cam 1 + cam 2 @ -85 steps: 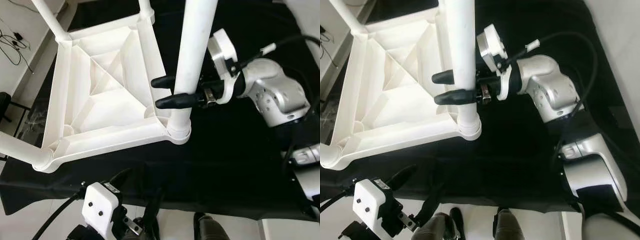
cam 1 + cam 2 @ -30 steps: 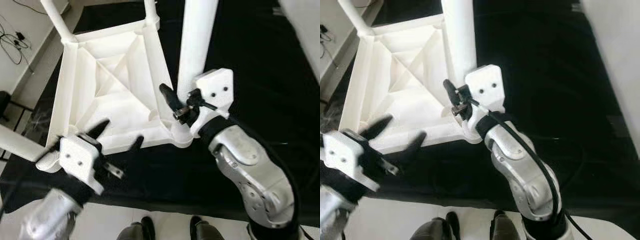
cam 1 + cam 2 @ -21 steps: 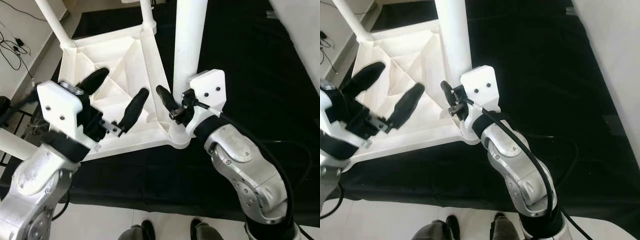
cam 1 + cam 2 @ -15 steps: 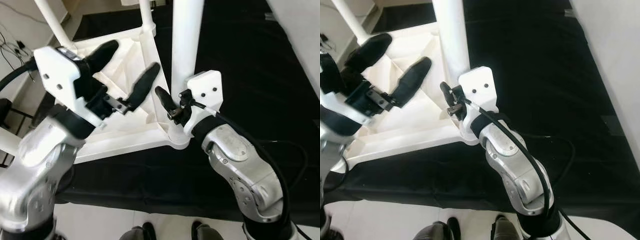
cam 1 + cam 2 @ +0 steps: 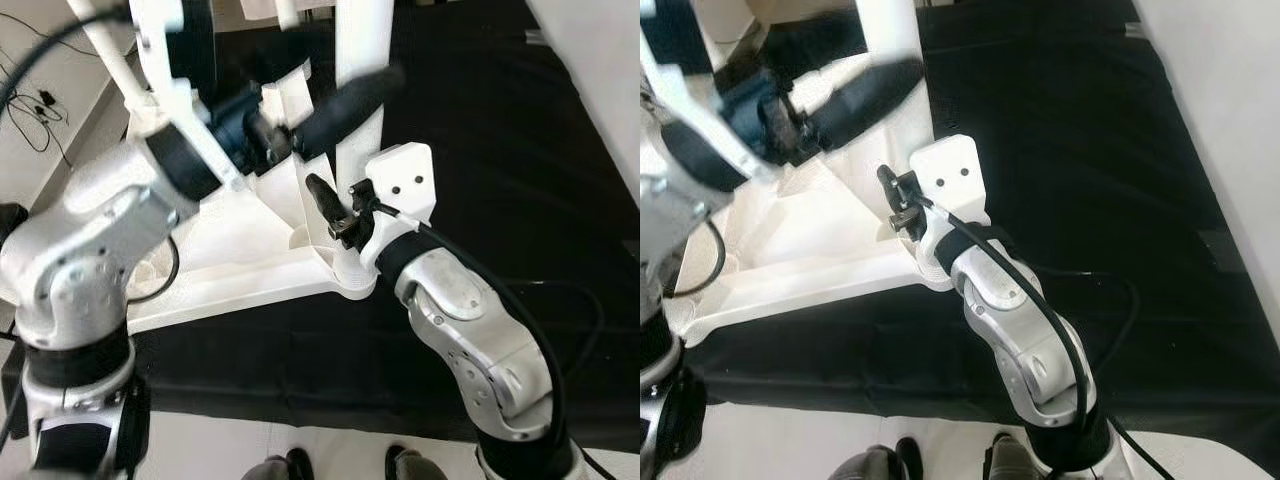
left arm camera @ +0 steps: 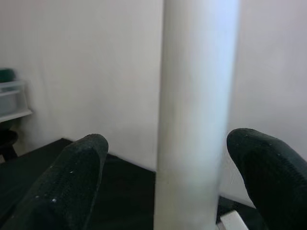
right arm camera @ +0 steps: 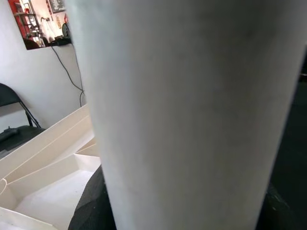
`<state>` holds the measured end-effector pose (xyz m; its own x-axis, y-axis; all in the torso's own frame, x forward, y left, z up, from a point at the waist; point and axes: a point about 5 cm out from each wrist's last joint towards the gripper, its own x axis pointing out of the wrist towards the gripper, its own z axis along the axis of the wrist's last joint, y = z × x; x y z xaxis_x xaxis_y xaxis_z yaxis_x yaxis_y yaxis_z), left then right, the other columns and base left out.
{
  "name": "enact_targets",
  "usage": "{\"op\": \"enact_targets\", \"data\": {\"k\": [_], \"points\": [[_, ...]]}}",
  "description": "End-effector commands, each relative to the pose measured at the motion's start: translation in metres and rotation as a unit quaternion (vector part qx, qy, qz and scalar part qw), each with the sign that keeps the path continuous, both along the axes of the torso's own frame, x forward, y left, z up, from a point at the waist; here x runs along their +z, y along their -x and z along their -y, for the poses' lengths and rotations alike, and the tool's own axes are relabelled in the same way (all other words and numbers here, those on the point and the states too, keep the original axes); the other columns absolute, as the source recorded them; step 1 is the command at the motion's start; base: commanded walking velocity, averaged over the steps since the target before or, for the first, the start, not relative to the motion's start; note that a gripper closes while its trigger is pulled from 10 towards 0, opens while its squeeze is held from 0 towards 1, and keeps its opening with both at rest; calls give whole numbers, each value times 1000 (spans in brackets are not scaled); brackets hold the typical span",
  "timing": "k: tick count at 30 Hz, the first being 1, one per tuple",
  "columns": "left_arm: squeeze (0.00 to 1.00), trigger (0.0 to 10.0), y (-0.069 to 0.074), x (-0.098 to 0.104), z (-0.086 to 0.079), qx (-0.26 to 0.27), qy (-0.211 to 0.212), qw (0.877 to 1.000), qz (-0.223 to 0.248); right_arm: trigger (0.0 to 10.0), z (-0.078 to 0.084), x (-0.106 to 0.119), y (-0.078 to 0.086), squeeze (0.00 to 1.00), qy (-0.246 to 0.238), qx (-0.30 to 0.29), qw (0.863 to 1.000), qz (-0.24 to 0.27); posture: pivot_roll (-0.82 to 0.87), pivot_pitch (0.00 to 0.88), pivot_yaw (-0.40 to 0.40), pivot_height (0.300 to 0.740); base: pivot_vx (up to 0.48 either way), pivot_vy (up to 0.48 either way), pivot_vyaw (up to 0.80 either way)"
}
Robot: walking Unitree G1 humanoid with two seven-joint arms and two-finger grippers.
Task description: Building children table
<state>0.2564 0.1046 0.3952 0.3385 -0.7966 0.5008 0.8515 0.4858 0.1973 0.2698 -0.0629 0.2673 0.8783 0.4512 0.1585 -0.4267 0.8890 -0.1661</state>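
Nearly done: table top [image 5: 235, 250] inverted, legs socketed; right gripper [image 5: 335, 205] clamps near leg [image 5: 360, 60] low, left gripper [image 6: 168, 177] spread around it higher.

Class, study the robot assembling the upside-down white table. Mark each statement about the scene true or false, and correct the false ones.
1. The tabletop lies upside down on a black mat. True.
2. The right pincer holds the leg near its socket. True.
3. The left pincer is clamped shut on the leg. False: its fingers sit apart either side.
4. The mat is red. False: it is black.
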Motion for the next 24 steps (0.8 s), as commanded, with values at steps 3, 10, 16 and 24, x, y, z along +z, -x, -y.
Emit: {"op": "enact_targets", "data": {"k": [3, 10, 16, 24], "points": [[0, 10000, -9, 8, -4, -4, -10, 1000, -9, 10000, -1, -51, -13, 0, 28, -15, 991, -133, -57, 249, 152, 740, 0, 0, 0], [0, 9804, -33, 10, 2, 12, -35, 996, -83, 10000, -4, -50, -13, 0, 27, -7, 991, -129, -57, 250, 153, 740, 0, 0, 0], [0, 0, -34, 9, 12, -16, -57, 993, -101, 10000, -5, -49, -13, 0, 26, -4, 992, -126, -57, 249, 152, 740, 0, 0, 0], [0, 0, -32, 12, 27, -23, -93, 993, -75, 10000, -9, -47, -14, 0, 25, 2, 992, -122, -54, 243, 151, 740, 0, 0, 0]]}}
